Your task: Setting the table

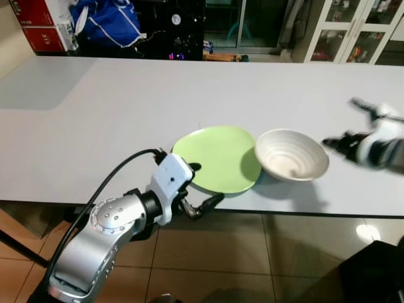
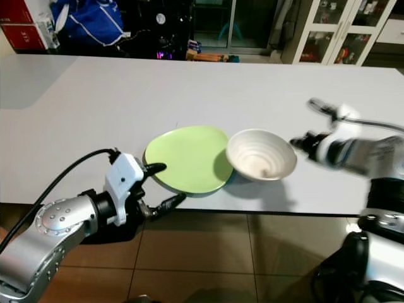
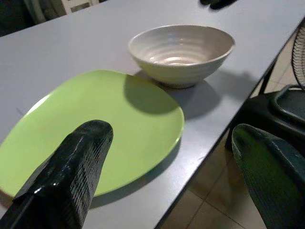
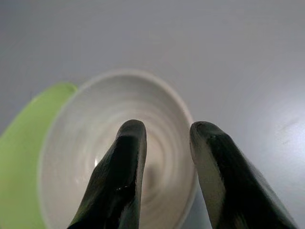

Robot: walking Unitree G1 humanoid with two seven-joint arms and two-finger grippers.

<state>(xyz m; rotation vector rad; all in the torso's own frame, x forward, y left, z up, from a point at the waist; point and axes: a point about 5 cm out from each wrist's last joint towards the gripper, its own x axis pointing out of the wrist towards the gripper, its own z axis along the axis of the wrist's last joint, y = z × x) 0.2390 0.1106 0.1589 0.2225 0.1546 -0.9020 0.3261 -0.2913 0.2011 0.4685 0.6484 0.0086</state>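
Main risk: the green plate (image 1: 218, 158) sits at the near edge of the white surface (image 1: 95, 126), its near rim a little in from that edge. Left gripper (image 1: 203, 187) straddles that rim, fingers wide apart, one finger (image 3: 71, 176) above the plate and the other above the surface edge, not closed on anything. If it closes off-centre or drags toward the robot, the plate could tip off onto the tiled floor (image 1: 252, 252).

Second risk: the white bowl (image 1: 291, 154) stands just beside the plate on its right, rims touching or nearly so; can't tell which. Any shove on the plate likely knocks the bowl, and vice versa.

Right gripper (image 4: 167, 143) sits just right of the bowl, apart from it in the head views, fingers narrowly parted, pointing at its rim. It's blurred in the head views. A fast approach could skid the bowl into the plate.

Contents: bowl is empty, ribbed inside. Plate is bare.
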